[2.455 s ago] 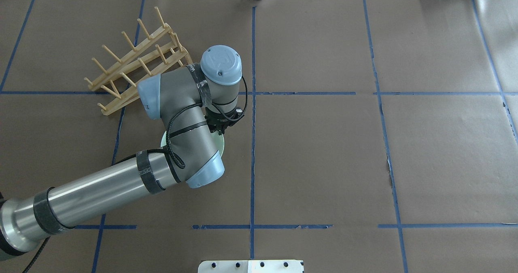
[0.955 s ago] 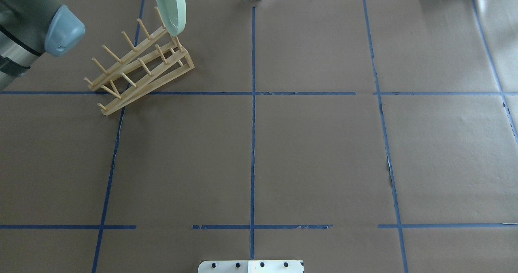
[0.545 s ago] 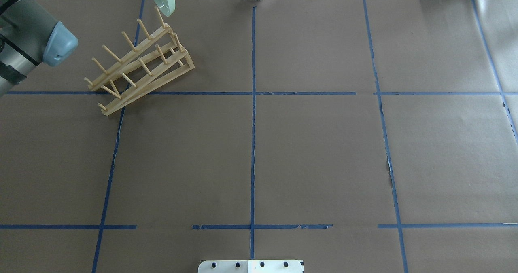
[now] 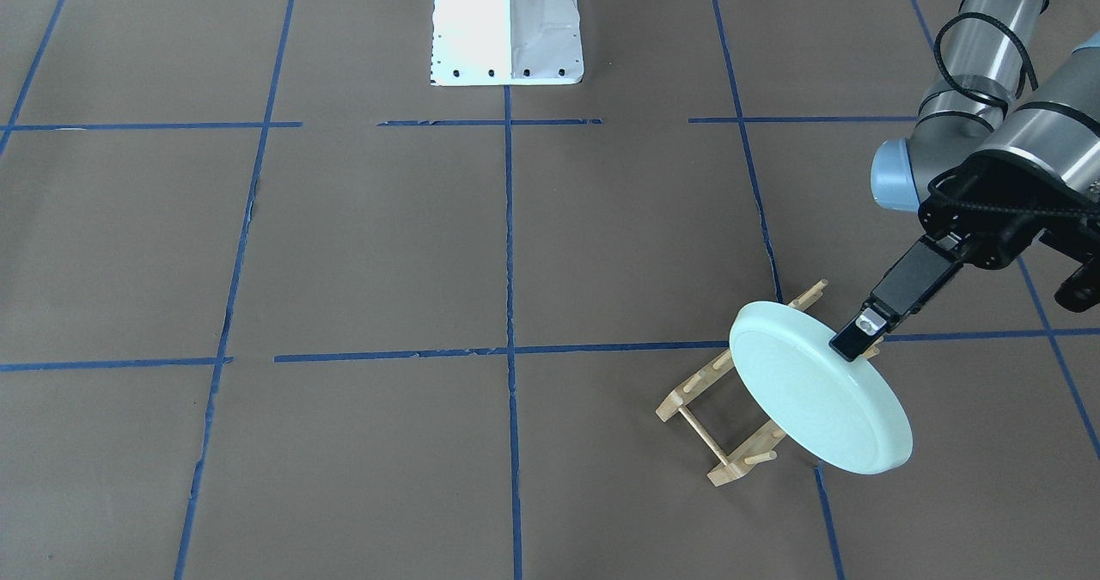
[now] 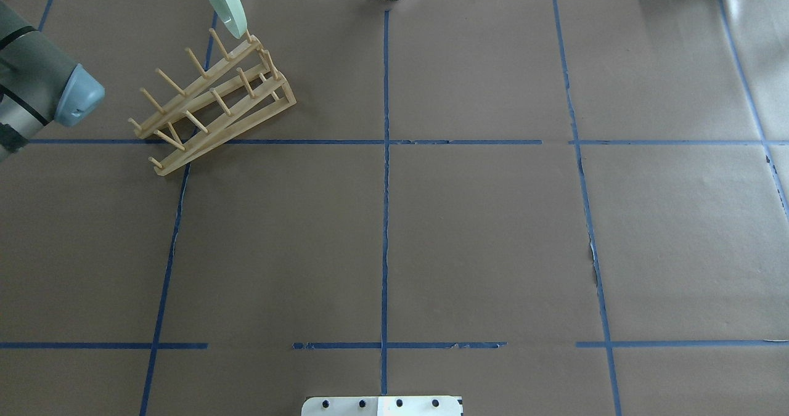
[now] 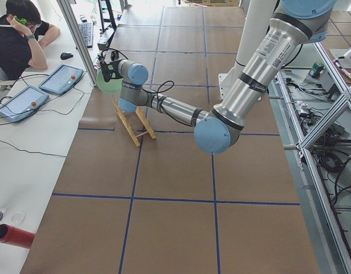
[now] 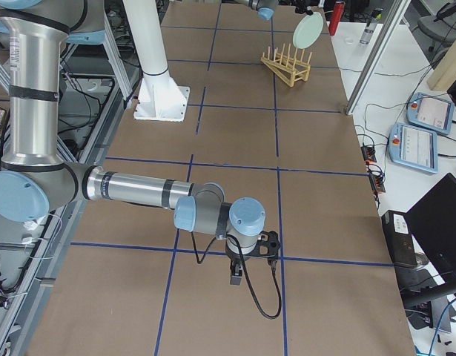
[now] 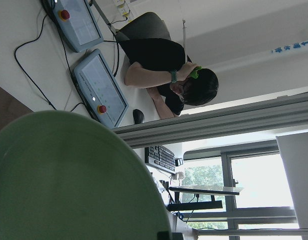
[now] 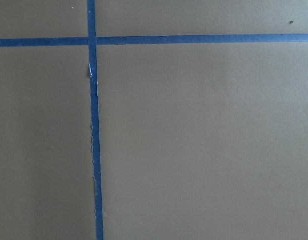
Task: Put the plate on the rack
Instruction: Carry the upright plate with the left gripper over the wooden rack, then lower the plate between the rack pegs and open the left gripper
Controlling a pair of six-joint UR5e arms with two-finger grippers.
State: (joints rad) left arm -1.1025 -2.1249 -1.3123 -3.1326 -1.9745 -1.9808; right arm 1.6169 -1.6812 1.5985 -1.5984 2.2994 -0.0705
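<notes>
Seen from the operators' side, the left half of the table (image 4: 344, 245) is brown paper crossed by blue tape lines, with nothing standing on it. The white robot base (image 4: 507, 30) sits at the far edge, near the middle.

Right of the centre line, close to the near edge, stands the rack (image 4: 692, 388). Both rail ends and a thin cross rod show on its left side; most of the rest is covered by the plate (image 4: 816, 399). The plate is in the air and tilted, its broad face turned up and toward the left, its lower rim over the rack's right part. From above it appears nearly edge-on, its lower edge just beside the tip of the last peg at the end of the rack nearest the operators' side (whether the two touch cannot be told).

The left gripper (image 4: 852, 341) pinches the plate at its upper right rim. One dark finger lies on the near face and the other is hidden behind. Its arm comes in from the right edge of this view, so the rack's left side and the table beyond it lie open.

The left wrist camera shows the green plate filling its lower left corner.

The right gripper (image 7: 235, 278) hangs low over bare paper well away from the rack, and whether it is spread or pressed together cannot be told.
</notes>
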